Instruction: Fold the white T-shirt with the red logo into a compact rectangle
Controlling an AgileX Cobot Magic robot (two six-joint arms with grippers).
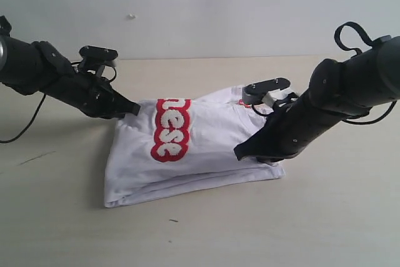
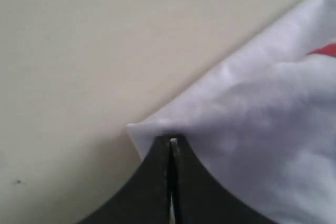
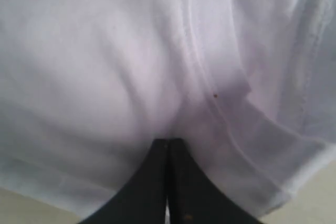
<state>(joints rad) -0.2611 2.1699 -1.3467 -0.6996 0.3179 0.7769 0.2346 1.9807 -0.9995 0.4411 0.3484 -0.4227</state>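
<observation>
Your left pincer (image 2: 172,141) is clamped on a corner of the white T-shirt (image 1: 206,148), jaws pressed together on the cloth. Your right pincer (image 3: 168,141) is pinched closed on fabric at the shirt's opposite edge. The shirt lies partly folded, with the red logo (image 1: 170,129) on its top layer, nearer the left-held corner. The pale desk (image 1: 325,217) lies under the shirt.

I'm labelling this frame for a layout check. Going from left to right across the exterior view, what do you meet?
left gripper → red logo → right gripper. The white T-shirt stretches from one gripper to the other, so it is left out of the order.
</observation>
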